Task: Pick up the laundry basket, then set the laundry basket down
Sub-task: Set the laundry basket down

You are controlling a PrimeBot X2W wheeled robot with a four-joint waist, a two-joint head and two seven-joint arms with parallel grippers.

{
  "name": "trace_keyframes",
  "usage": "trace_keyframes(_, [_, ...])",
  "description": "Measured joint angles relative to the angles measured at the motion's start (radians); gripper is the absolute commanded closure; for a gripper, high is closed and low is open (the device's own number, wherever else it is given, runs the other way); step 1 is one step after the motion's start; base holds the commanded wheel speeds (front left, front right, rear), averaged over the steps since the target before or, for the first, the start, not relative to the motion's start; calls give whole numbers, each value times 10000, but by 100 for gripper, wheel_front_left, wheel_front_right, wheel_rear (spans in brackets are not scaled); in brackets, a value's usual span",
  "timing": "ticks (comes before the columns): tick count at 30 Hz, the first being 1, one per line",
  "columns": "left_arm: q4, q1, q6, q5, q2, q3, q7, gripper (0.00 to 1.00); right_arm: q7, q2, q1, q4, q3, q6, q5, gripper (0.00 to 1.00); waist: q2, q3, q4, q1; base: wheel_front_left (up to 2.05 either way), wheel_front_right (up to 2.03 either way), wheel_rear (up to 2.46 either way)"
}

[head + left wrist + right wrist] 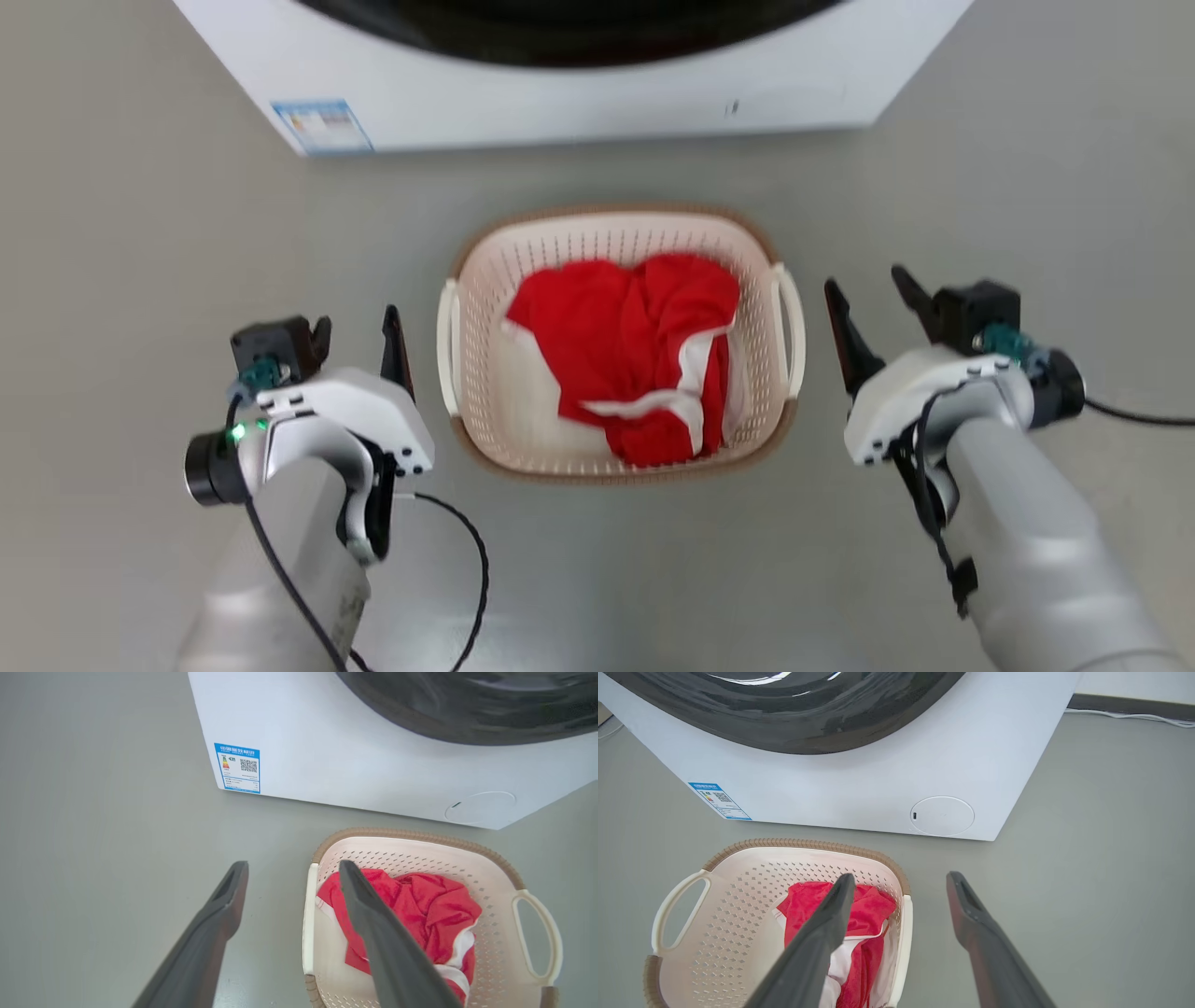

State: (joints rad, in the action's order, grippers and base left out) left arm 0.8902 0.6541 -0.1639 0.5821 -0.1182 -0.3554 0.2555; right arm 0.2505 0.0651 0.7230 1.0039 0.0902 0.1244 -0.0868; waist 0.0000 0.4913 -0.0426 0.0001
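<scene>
The basket (607, 217), on the floor before the washer (560, 93) and between the left gripper (357, 322) and right gripper (864, 280), both spread wide and empty, looks light yet stiff, best lifted by its 2 loop handles (792, 327).

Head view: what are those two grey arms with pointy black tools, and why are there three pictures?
Those are a robot's two arms. One camera sits on its head, looking down; two more sit on its wrists. The left tool and right tool are both open, holding nothing. Between them, on the grey floor, sits the laundry basket with a red and white garment inside. Behind it stands a white washing machine.
</scene>
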Motion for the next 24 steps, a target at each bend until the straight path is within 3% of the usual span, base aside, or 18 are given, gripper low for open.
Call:
trace_keyframes(11, [-1250,-2328,782,-1452,282,2063,2,0,2,-38,-1797,-1221,-228,0,288,0,1,-2455,122,0,0,0,0])
trace_keyframes(24, [-2230,-4140,1400,-2416,568,3411,2,0,2,230,-3640,-3035,-548,0,357,0,0,-4343,500,-1,0,0,0])
